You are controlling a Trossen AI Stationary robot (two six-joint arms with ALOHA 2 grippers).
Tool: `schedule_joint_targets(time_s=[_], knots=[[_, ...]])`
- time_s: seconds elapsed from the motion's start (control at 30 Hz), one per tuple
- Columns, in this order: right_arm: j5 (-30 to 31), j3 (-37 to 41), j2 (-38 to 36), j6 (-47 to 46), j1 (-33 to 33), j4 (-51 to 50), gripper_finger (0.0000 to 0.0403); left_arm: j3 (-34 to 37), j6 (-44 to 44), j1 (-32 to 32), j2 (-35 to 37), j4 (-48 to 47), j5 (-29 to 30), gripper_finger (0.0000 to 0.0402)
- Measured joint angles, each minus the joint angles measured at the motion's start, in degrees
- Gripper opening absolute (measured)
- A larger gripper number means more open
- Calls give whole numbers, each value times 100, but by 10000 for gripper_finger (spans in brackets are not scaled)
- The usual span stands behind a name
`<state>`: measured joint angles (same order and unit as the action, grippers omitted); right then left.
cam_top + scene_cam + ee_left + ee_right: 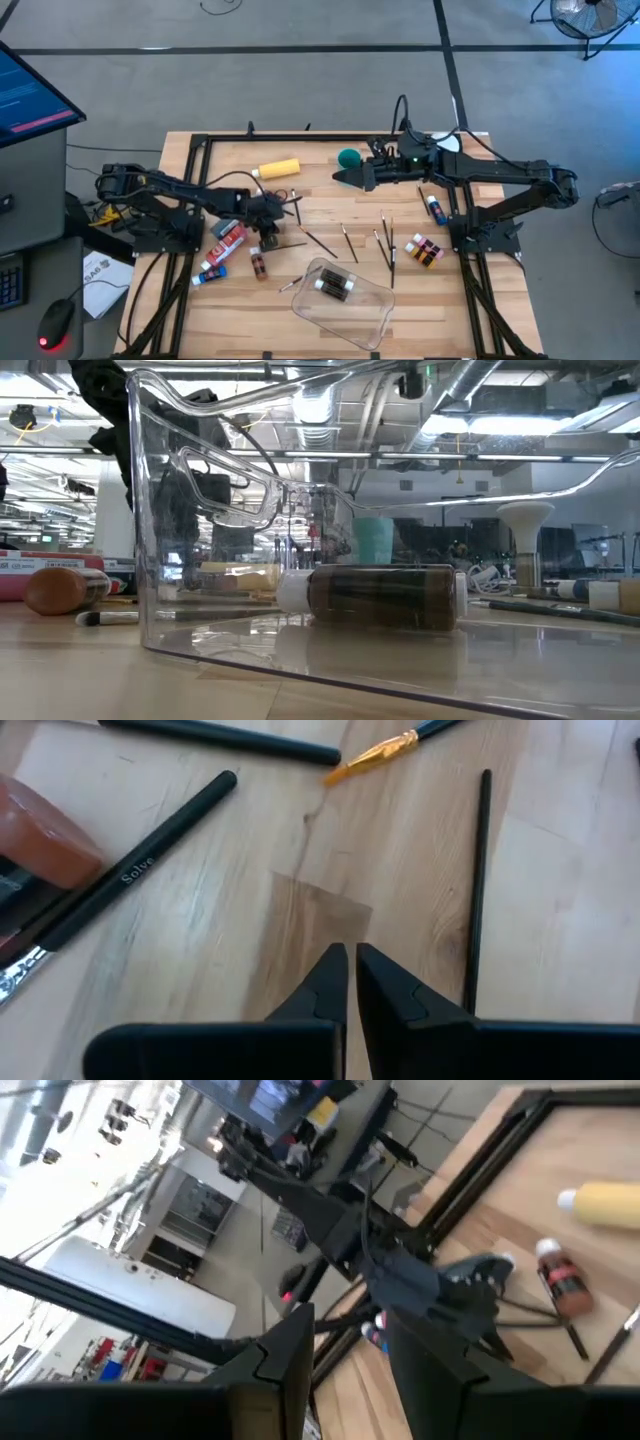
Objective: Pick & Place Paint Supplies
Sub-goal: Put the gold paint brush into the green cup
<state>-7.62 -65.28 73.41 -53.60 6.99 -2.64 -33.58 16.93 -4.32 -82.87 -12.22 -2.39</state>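
My left gripper (350,960) is shut and points down at bare wood just left of the table's middle (270,236), holding nothing. Around it lie dark-handled brushes: a thick black one (150,855), a thin one (478,890) and one with an orange tip (385,748). A red tube (40,835) lies beside them. My right gripper (342,178) hangs high over the table's far middle, beside the teal cup (348,158). Its fingers (348,1342) are open with nothing between them. Two brown bottles (335,285) lie on their sides in the clear tray (370,315).
A yellow bottle (278,169) lies at the far left. Tubes (225,240) and a brown bottle (259,264) lie left of the tray. More brushes (385,245) are strewn across the middle. Small bottles (425,250) and a blue tube (435,208) lie to the right.
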Motion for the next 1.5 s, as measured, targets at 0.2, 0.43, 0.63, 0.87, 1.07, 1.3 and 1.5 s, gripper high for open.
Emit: schedule_joint_targets(time_s=[0.2, 0.43, 0.63, 0.87, 1.07, 1.3, 1.5], knots=[[0, 0, 0, -48, -29, -37, 120, 0, -3, -28, 22, -71, -473, 1], [0, 0, 0, -46, -40, -35, 120, -2, -410, 334, 521, -442, -930, 1], [1, 0, 0, -10, -38, -35, 120, -2, -441, 655, 865, -488, -605, 10], [2, 0, 0, 0, -40, -35, 120, -2, -347, 783, 856, -564, -569, 28], [2, 0, 0, 17, -56, -39, 120, 95, -457, 1045, 448, -594, -211, 18], [2, 0, 0, 17, -56, -38, 120, 111, -470, 1393, 214, -547, 466, 4], [2, 0, 0, 17, -56, -39, 120, 111, -470, 1452, 212, -523, 550, 8]])
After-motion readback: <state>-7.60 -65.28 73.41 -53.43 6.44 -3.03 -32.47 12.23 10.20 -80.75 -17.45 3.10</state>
